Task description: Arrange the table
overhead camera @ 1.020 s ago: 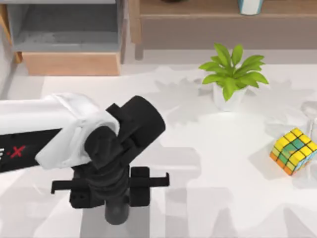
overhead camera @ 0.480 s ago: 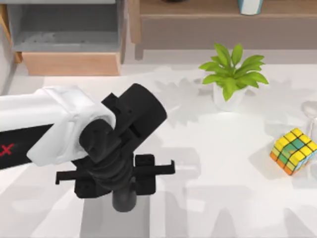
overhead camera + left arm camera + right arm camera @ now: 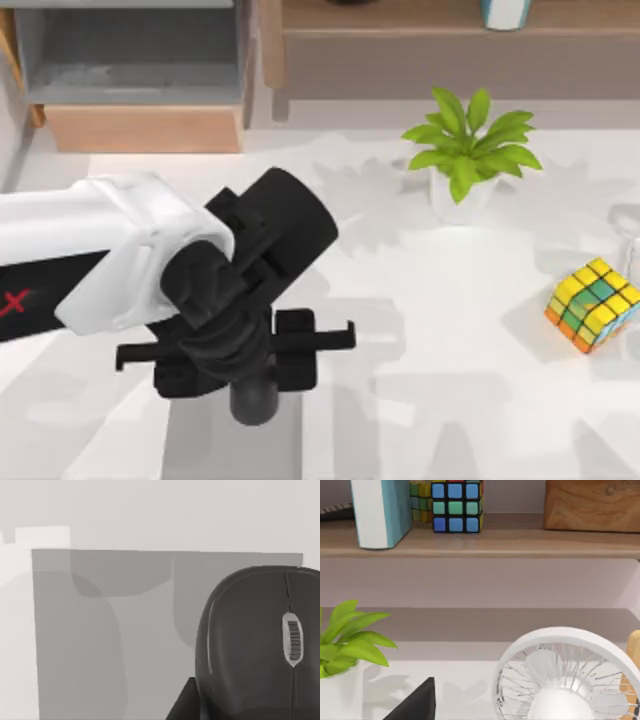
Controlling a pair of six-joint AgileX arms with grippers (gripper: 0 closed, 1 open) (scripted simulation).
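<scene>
In the top view the left arm reaches in from the left edge over the white bench (image 3: 470, 400); its white sleeve carries part of a red "X" on a black band, the only writing that can be read. The left end effector (image 3: 236, 350) hangs above a grey mat near the bench's front left. Its fingers are closed on the mouse. A dark rounded shape, the mouse (image 3: 255, 400), pokes out just below it. The left wrist view shows that black mouse (image 3: 260, 645) with its scroll wheel, held above the grey mat (image 3: 115, 630).

Behind, a light-wood and grey shelf unit (image 3: 140, 70) stands at the back. Right of centre sits a potted plant (image 3: 468, 150), and near the right edge a puzzle cube (image 3: 592, 305).

The right wrist view shows a white fan (image 3: 567, 680), the plant, and a shelf holding another cube (image 3: 455, 505). A black corner of the right end effector (image 3: 415, 705) shows there; its state cannot be told.
</scene>
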